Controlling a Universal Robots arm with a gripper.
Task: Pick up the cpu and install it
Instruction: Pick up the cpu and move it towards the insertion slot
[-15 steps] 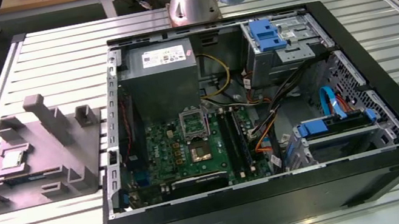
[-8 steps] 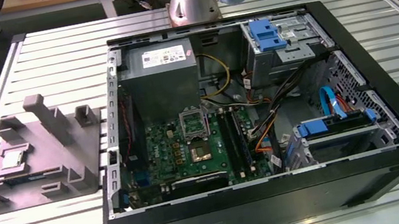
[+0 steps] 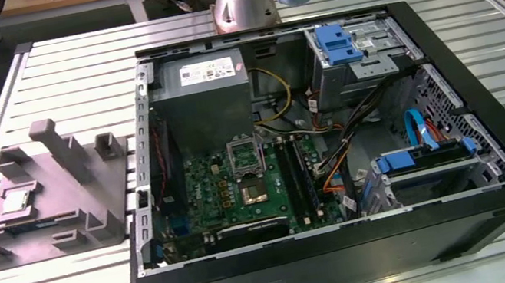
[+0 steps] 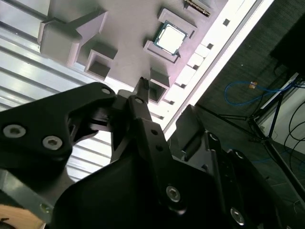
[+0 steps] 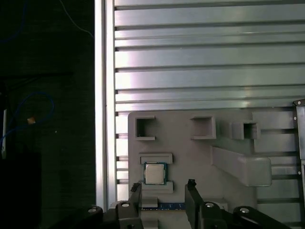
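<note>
On the holder block (image 5: 190, 157), cpu (image 5: 154, 173) flat, lid upward.

A slatted silver surface (image 5: 205, 57) stretches beyond the fingers (image 5: 190, 193), with glare along its edge and dark floor (image 5: 47, 162) to their side. In the exterior view, wooden desks (image 3: 11, 9) stand behind.

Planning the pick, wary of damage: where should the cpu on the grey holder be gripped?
Probably by the two opposite edges the raised lips leave free, from straight above: the cpu lies flat, metal top up, in a pocket of the grey holder block.
</note>
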